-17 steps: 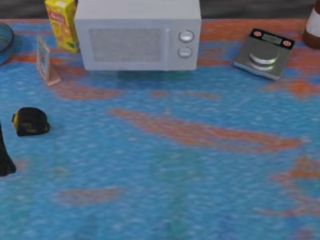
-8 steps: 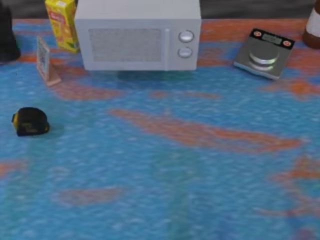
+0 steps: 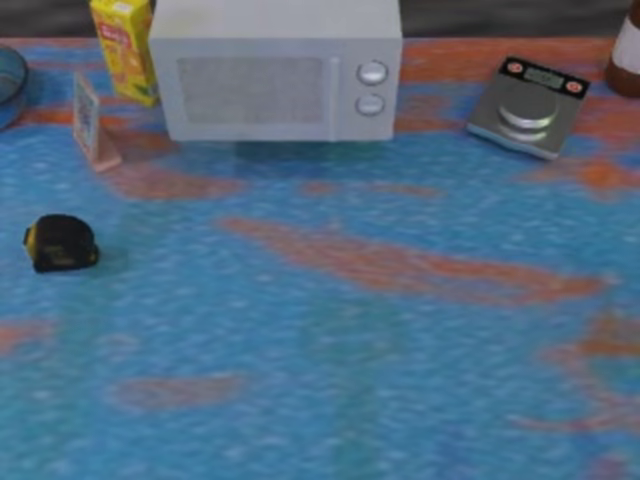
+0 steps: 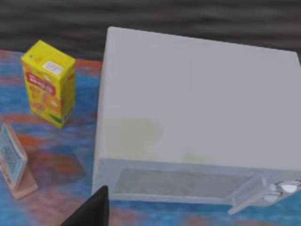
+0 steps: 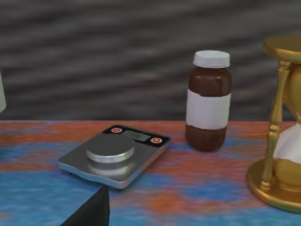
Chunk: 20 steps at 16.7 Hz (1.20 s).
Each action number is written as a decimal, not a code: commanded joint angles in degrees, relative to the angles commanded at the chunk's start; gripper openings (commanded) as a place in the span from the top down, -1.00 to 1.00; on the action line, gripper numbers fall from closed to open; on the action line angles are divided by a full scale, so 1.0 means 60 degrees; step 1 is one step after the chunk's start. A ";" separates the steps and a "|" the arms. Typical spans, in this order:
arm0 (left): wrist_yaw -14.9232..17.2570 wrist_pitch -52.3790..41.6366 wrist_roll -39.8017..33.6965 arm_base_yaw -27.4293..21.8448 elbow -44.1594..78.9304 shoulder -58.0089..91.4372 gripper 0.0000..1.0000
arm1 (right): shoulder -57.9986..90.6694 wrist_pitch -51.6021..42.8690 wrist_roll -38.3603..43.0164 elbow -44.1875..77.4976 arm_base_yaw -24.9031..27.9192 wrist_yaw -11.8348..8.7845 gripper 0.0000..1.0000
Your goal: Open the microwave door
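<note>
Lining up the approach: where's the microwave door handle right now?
In the top view, the handle runs vertically on the closed microwave door, left of the two knobs, at the table's far edge.

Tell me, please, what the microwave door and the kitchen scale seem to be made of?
The microwave door looks like matte white plastic or painted metal around a grey speckled mesh window. The kitchen scale looks like brushed silver metal, with a faint sheen on its round platform.

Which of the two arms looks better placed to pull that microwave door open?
Probably the left. Its wrist view looks down on the microwave and its closed door, with the left claw near the door. The right wrist view faces the kitchen scale and brown jar instead.
</note>
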 joint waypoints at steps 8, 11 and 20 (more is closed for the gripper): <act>-0.0813 -0.3558 -0.1451 -0.1542 0.6272 0.6149 -1.00 | 0.0000 0.0000 0.0000 0.0000 0.0000 0.0000 -1.00; -0.0983 -0.4320 -0.1730 -0.1846 0.7468 0.7479 -1.00 | 0.0000 0.0000 0.0000 0.0000 0.0000 0.0000 -1.00; -0.1015 -0.4411 -0.1777 -0.1877 0.7718 0.7965 -1.00 | 0.0000 0.0000 0.0000 0.0000 0.0000 0.0000 -1.00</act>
